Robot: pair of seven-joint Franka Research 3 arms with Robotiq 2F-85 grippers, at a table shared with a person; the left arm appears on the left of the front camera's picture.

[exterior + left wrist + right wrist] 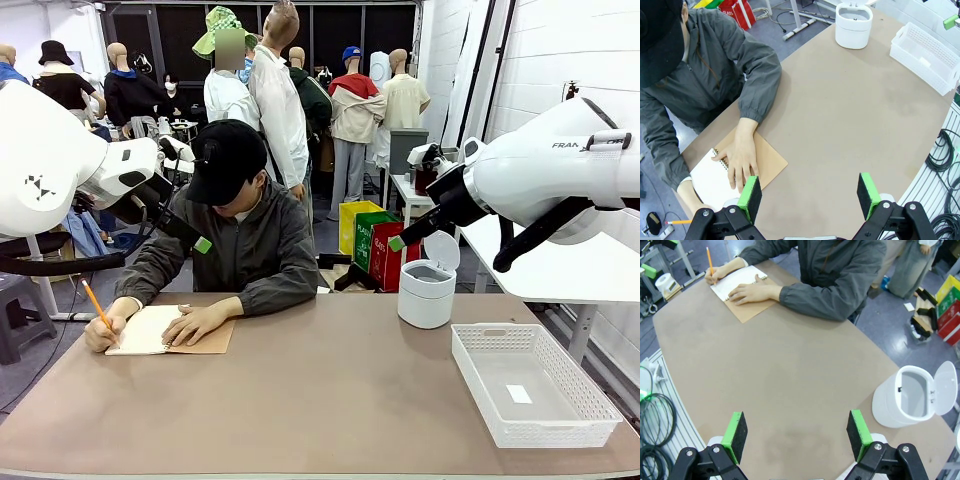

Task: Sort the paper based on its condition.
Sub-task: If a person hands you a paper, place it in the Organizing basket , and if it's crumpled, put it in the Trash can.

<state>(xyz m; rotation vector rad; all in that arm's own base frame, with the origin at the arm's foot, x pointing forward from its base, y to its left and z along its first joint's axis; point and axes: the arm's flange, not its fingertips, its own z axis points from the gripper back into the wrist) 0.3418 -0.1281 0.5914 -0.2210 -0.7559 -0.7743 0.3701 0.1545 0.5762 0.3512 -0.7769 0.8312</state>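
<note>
My left tool [809, 195] hangs above the counter [330, 400] with its green pads spread wide and nothing between them. My right tool [797, 434] is spread just as wide, also bare, above bare counter.

Seen from the front, the paper [150, 328] lies at about 10 o'clock on the counter, a white page resting on the brown cover of a spiral notebook [212, 340]. Wire rings run along one edge of the page, and I cannot tell whether it is bound or loose. A person [240, 240] in a grey jacket sits at the far side, leaning over it. One hand [200, 322] lies flat across the page and cover; the other hand [103, 335], at the page's 9 o'clock edge, holds an orange pencil [97, 305] with its tip down at the paper.

At about 1 o'clock stands a small white bin [426, 292] with its lid tipped up. A white mesh basket [500, 345] sits at about 4 o'clock, near the counter's right edge, and a tiny white slip [519, 394] lies on its floor. Both tools are well apart from the paper.
</note>
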